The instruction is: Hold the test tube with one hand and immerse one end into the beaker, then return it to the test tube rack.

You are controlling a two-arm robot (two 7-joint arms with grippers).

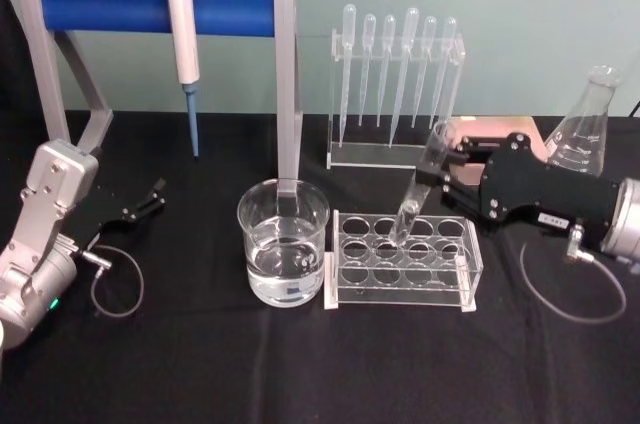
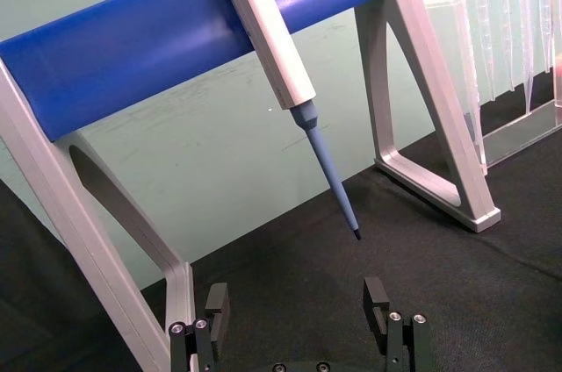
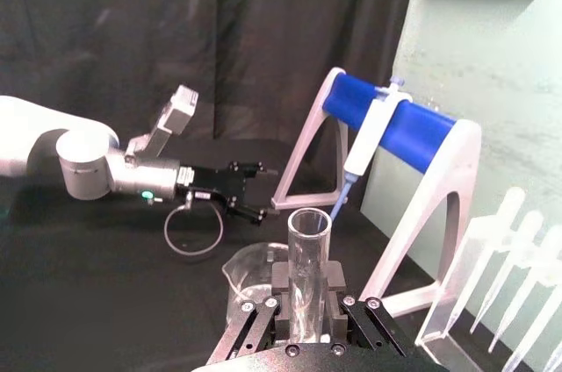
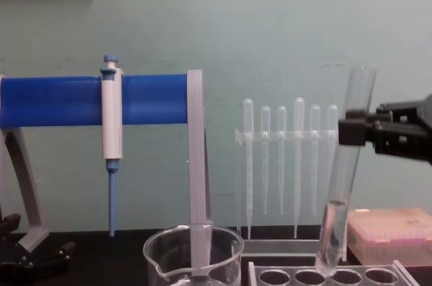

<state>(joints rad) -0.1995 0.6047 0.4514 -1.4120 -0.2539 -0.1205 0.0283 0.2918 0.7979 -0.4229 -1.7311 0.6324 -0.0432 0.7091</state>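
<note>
- Glass test tube (image 1: 420, 184) is pinched in the right hand (image 1: 436, 176), tilted, its closed end above the clear rack (image 1: 405, 262).
- Beaker (image 1: 283, 241) with water stands just left of the rack.
- Left hand (image 1: 150, 199) hovers spread open above the black cloth, well apart.

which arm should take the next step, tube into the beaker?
Right. Its end effector already grips the test tube, tilted over the rack beside the beaker. The left end effector sits open and empty, off to the beaker's far side.
</note>
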